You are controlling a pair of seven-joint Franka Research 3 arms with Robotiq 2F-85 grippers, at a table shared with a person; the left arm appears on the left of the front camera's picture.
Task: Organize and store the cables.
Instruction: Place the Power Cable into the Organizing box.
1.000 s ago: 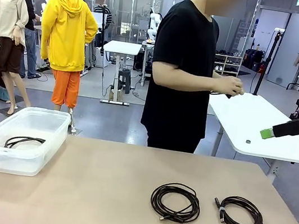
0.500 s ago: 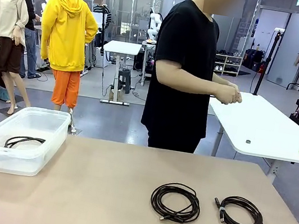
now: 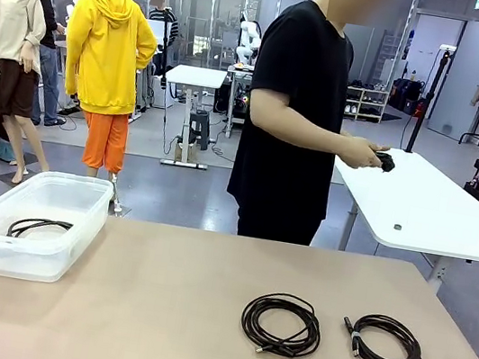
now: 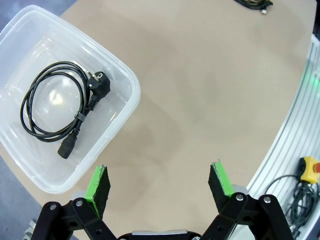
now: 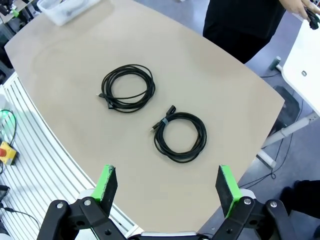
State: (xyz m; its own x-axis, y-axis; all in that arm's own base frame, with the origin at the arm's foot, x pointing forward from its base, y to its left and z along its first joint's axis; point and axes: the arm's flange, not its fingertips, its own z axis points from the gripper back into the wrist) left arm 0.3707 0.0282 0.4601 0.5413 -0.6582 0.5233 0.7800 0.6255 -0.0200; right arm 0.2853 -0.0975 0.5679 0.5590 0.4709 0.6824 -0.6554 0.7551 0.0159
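Left gripper [image 4: 159, 176] hangs with its jaws spread wide and nothing between them, above the tan tabletop [image 3: 155, 312] just beside a clear plastic bin [image 3: 84, 184]. From the robot's side, with twelve o'clock towards the person, that bin sits at about ten o'clock on the table, near the edge. One thin black cable coil [image 4: 82, 112] lies flat on the bin's floor, bound by a small tie, with an angled plug and a straight connector at its ends. From the front, one green pad of this gripper shows against the bin's near corner, though I cannot tell whether it touches.

Right gripper [image 5: 166, 182] is also at its widest and holds nothing. It hangs high over the near right edge of the table, looking down on two more cables. The first loose black coil [image 3: 248, 319] lies at roughly three o'clock from the table's middle. The second black coil [image 3: 415, 353] lies just beside it, farther out towards the right edge. They are apart, not touching, and both lie flat with their plug ends poking out.

At twelve o'clock a person in a black T-shirt stands side-on, hands [image 3: 362, 153] together around something small and black, above a white side table [image 3: 417, 208].
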